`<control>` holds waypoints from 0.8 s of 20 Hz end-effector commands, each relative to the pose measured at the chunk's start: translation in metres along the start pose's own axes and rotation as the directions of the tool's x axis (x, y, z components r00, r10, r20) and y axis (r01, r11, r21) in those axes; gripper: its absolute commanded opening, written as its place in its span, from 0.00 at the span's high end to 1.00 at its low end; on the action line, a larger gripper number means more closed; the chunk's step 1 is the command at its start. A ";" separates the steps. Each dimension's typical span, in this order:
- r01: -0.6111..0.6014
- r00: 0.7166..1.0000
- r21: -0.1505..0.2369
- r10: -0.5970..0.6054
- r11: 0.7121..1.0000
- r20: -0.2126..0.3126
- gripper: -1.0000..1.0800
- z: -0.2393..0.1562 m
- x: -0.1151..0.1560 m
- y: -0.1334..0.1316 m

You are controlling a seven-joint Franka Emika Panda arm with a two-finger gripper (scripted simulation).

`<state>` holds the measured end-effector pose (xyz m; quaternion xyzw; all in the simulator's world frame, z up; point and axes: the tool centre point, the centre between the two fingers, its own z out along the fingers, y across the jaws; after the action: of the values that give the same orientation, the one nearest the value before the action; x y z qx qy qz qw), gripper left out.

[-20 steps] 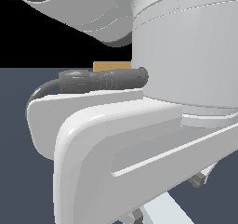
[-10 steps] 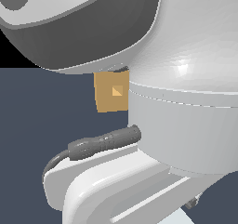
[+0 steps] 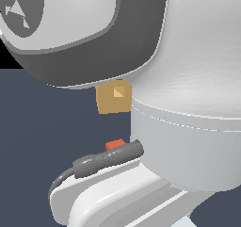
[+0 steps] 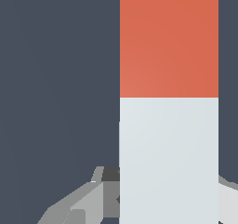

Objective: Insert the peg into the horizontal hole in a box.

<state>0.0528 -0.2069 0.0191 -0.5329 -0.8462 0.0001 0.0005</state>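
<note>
In the exterior view the box [image 3: 113, 98] sits beyond the arm [image 3: 188, 80], which crowds the foreground. Its hole [image 3: 119, 92] lies in the facing side. Below the box, a bit of the peg [image 3: 115, 144] shows just above the arm's cable [image 3: 106, 159].

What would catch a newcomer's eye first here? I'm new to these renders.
The robot arm fills the exterior view, with only the tan box, its hole and a bit of the peg peeking past it. In the wrist view the peg, red-orange then white-grey, looms large against the dark floor.
</note>
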 end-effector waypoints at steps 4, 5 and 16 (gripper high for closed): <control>0.000 1.000 -0.001 0.000 1.000 0.001 1.00 0.000 0.000 0.000; 0.000 1.000 -0.001 0.000 1.000 0.001 1.00 0.000 0.000 0.000; -0.015 1.000 0.000 0.015 1.000 0.000 1.00 -0.006 0.018 0.004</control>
<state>0.0484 -0.1943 0.0210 -0.5381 -0.8429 0.0008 0.0022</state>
